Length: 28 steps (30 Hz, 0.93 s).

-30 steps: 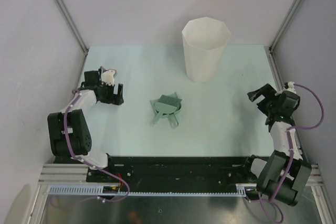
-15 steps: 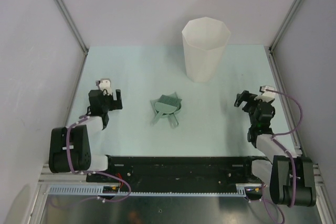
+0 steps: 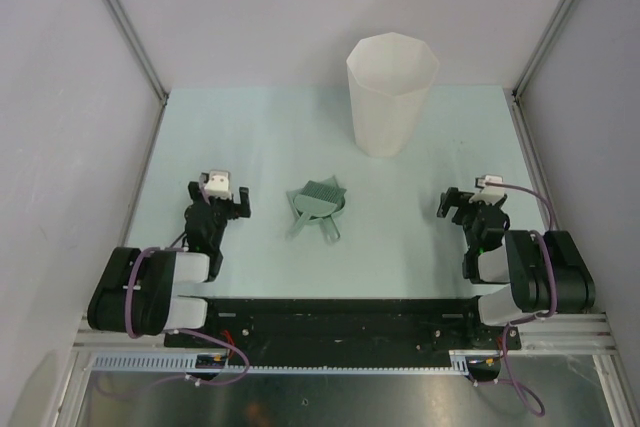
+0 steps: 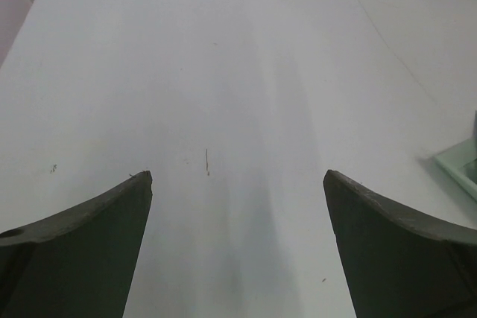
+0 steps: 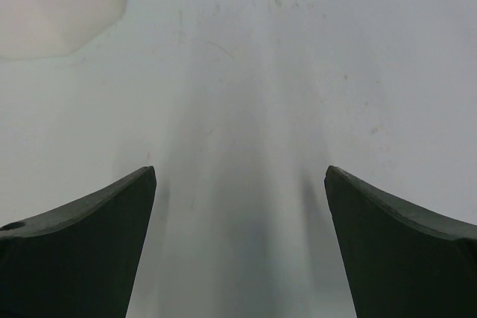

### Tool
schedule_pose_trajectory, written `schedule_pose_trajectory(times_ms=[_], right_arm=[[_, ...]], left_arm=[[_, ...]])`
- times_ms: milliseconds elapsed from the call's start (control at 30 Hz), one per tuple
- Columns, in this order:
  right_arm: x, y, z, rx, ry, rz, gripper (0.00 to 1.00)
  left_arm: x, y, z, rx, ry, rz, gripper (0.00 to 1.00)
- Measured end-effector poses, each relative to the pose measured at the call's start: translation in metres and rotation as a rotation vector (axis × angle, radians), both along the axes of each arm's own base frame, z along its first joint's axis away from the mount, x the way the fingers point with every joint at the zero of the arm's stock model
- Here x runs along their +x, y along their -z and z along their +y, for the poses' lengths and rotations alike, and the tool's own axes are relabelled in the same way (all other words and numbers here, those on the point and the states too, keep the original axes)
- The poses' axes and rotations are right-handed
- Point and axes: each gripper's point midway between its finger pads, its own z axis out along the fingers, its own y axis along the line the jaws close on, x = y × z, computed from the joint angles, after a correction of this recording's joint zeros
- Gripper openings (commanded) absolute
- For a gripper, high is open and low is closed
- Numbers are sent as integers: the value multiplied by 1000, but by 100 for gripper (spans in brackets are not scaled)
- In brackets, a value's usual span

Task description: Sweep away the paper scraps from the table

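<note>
Table (image 3: 260, 137), pale mint, with a tall white bin (image 3: 392, 97) standing by its far edge, right of centre.
Both arms crouch at the near edge; left gripper (image 3: 218, 199) and right gripper (image 3: 470, 203) gape wide, holding nothing; a small green dustpan (image 3: 318, 209) lies mid-table between them.

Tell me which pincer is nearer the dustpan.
Left. The left pincer is open, a short way to the left of the dustpan. The right pincer is open too, but clearly farther off on the dustpan's right.
</note>
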Motion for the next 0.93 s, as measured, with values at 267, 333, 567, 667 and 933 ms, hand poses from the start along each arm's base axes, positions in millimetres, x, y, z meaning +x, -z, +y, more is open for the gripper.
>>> schedule_pose_trajectory(times_ms=[267, 333, 567, 667, 933], right_arm=[[26, -30, 6, -12, -49, -83, 100], [26, -29, 7, -15, -54, -76, 100], [27, -25, 7, -16, -59, -53, 100], [31, -28, 8, -16, -62, -56, 100], [36, -28, 8, -15, -65, -39, 100]], left_arm=[[4, -18, 2, 0, -11, -86, 99], [4, -19, 2, -1, -11, -92, 100], [5, -23, 2, -2, -12, -106, 100], [5, -23, 2, -2, -12, -106, 100], [5, -23, 2, -2, -12, -106, 100]])
